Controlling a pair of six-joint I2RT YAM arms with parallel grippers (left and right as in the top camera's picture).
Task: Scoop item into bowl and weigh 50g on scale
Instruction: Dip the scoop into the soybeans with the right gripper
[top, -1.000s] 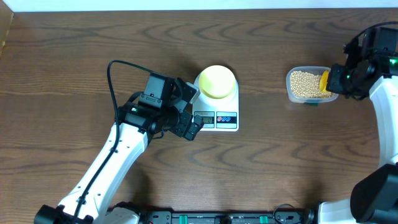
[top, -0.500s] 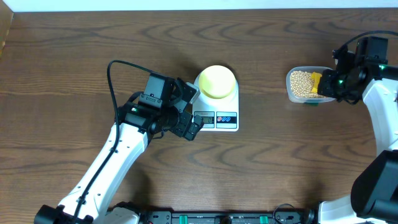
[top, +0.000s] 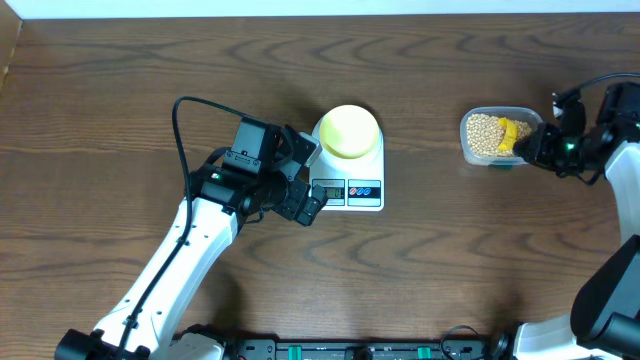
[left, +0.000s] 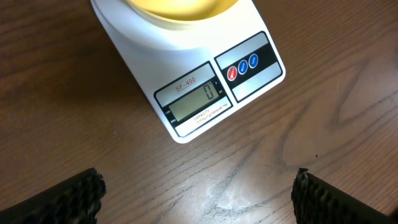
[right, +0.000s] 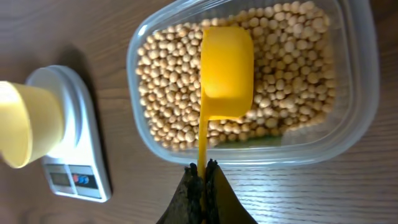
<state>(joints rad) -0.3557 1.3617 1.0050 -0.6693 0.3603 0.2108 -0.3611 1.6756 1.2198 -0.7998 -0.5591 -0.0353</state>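
**Load the scoop before you lift**

Your right gripper (right: 202, 180) has its fingers pinched tight on the thin tail of the yellow scoop (right: 227, 62). The scoop's long axis runs straight out from those fingers. Seen from overhead, its cup end points back toward the scale (top: 365, 190).

The cup lies on top of the beans (right: 286, 56) in the clear tub (right: 357, 93), well out on the right-arm side of the scale. I read the cup as showing its rounded back, though I can't be sure.

Push it forward and down along that axis, then roll the mouth upward and level it before you raise it. Take a modest load, since topping up is easier than taking beans back out.

The pale yellow bowl (top: 348, 130) sits on the scale's platform, and the display reads zero. Your left gripper (left: 199, 196) hangs at the scale's left side, fingers spread wide and holding nothing. Keep it off the scale so the reading stays true.
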